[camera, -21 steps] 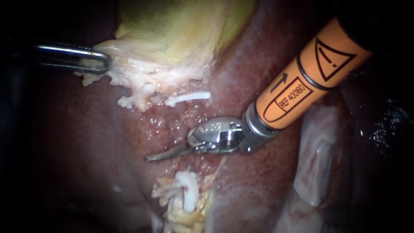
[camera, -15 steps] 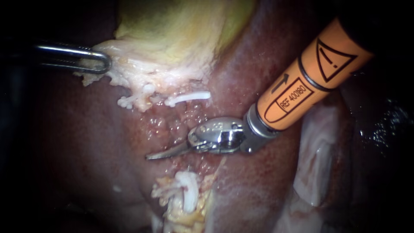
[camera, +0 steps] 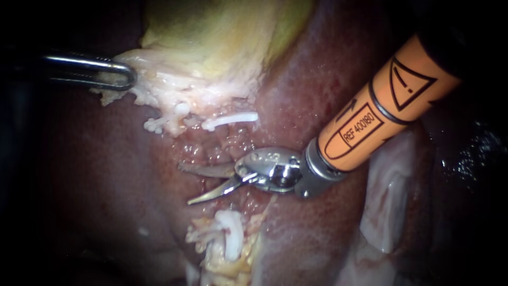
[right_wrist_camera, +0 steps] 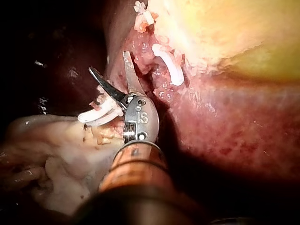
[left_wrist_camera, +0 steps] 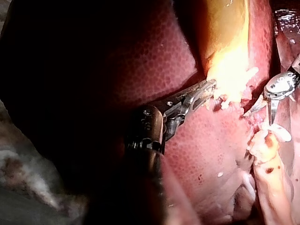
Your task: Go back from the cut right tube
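The hand of my right instrument (camera: 185,184) is spread, its two blades apart with nothing between them; it hovers over the raw red bed of the liver (camera: 121,175), in the gap between the two ends of the cut right tube (camera: 228,229); the lower stump lies just below the blades, and the upper stub hangs from the gallbladder (camera: 211,42) with a white clip (camera: 231,118) across it. The hand of my left instrument (camera: 114,74) is pinching the pale edge of the gallbladder and lifting it aside.

The tube looks soft, thin, wet and easily torn; the clips probably grip only lightly; I judge that nothing here wants taking hold of, and if anything did, it would be the pale tissue beside a clip, never the clip itself. The retreat should run straight up along the shaft, with the blade tips kept off both stumps.
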Controlling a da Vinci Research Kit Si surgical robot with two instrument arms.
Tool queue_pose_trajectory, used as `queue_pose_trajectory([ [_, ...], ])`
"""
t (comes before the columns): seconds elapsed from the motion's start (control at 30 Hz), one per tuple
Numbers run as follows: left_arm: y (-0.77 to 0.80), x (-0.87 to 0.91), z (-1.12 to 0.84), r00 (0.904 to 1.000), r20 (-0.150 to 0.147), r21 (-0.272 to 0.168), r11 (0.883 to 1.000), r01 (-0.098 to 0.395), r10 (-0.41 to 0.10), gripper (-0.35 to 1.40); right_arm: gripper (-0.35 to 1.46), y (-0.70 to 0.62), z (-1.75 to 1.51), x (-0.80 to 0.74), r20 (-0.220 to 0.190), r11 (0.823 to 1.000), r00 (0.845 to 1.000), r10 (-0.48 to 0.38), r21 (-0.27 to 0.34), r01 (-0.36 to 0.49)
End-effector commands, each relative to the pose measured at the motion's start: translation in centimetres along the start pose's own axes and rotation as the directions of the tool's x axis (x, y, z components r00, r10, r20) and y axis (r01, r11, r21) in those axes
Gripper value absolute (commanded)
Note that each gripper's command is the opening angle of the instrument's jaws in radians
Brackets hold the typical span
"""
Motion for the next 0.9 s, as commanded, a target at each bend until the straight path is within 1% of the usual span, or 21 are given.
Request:
queue_pose_trajectory([
  [0.03, 0.0, 0.0, 0.0, 1.0, 0.0, -0.001, 1.0, 0.0, 0.0, -0.35, 1.43, -0.03, -0.06, 0.0, -0.004, 0.999, 1.0, -0.03, -0.035, 0.029],
  [0.1, -0.01, 0.0, 0.0, 1.0, 0.0, -0.001, 1.0, 0.0, 0.0, -0.35, 1.43, -0.12, -0.17, 0.0, -0.006, 0.993, 0.998, -0.064, -0.096, 0.063],
  [0.17, -0.02, 0.0, 0.0, 1.0, 0.001, -0.002, 1.0, 0.0, 0.0, -0.35, 1.43, -0.19, -0.28, 0.01, 0.003, 0.983, 0.994, -0.11, -0.146, 0.11],
  [0.2, -0.02, 0.0, -0.01, 1.0, 0.001, -0.002, 1.0, -0.001, 0.001, -0.35, 1.43, -0.23, -0.37, 0.03, 0.014, 0.974, 0.991, -0.136, -0.178, 0.136],
  [0.27, -0.02, 0.0, -0.01, 1.0, 0.001, -0.002, 1.0, -0.001, 0.001, -0.35, 1.43, -0.27, -0.5, 0.07, 0.041, 0.965, 0.987, -0.154, -0.209, 0.16],
  [0.3, -0.02, 0.0, -0.01, 1.0, 0.001, -0.002, 1.0, -0.001, 0.001, -0.35, 1.43, -0.29, -0.6, 0.11, 0.071, 0.963, 0.985, -0.159, -0.209, 0.171],
  [0.33, -0.02, 0.0, -0.01, 1.0, 0.001, -0.002, 1.0, -0.001, 0.001, -0.35, 1.43, -0.31, -0.68, 0.14, 0.091, 0.965, 0.983, -0.156, -0.197, 0.172],
  [0.4, -0.02, 0.0, -0.01, 1.0, 0.001, -0.002, 1.0, -0.001, 0.001, -0.35, 1.43, -0.31, -0.84, 0.18, 0.155, 0.96, 0.971, -0.18, -0.188, 0.208],
  [0.43, -0.02, 0.0, -0.01, 1.0, 0.001, -0.002, 1.0, -0.001, 0.001, -0.35, 1.43, -0.32, -0.95, 0.21, 0.198, 0.955, 0.96, -0.199, -0.179, 0.235],
  [0.47, -0.02, 0.0, -0.01, 1.0, 0.001, -0.002, 1.0, -0.001, 0.001, -0.35, 1.43, -0.32, -1.03, 0.23, 0.227, 0.953, 0.951, -0.209, -0.169, 0.25],
  [0.53, -0.02, 0.0, -0.01, 1.0, 0.001, -0.002, 1.0, -0.001, 0.001, -0.35, 1.43, -0.33, -1.2, 0.25, 0.285, 0.946, 0.929, -0.237, -0.151, 0.288],
  [0.57, -0.02, 0.0, -0.01, 1.0, 0.001, -0.002, 1.0, -0.001, 0.001, -0.35, 1.43, -0.34, -1.28, 0.25, 0.303, 0.941, 0.919, -0.251, -0.146, 0.305],
  [0.63, -0.02, 0.0, -0.01, 1.0, 0.001, -0.002, 1.0, -0.001, 0.001, -0.35, 1.43, -0.36, -1.43, 0.26, 0.329, 0.929, 0.904, -0.274, -0.151, 0.337],
  [0.7, -0.02, 0.0, -0.01, 1.0, 0.001, -0.002, 1.0, -0.001, 0.001, -0.35, 1.43, -0.38, -1.55, 0.26, 0.335, 0.922, 0.896, -0.292, -0.149, 0.356],
  [0.83, -0.02, -0.01, -0.01, 1.0, 0.001, -0.002, 1.0, -0.001, 0.001, -0.35, 1.43, -0.37, -1.76, 0.3, 0.35, 0.909, 0.886, -0.305, -0.171, 0.381],
  [0.9, -0.02, -0.01, 0.0, 1.0, 0.0, -0.001, 1.0, -0.001, 0.001, -0.35, 1.43, -0.36, -1.83, 0.33, 0.355, 0.907, 0.886, -0.299, -0.185, 0.38],
])
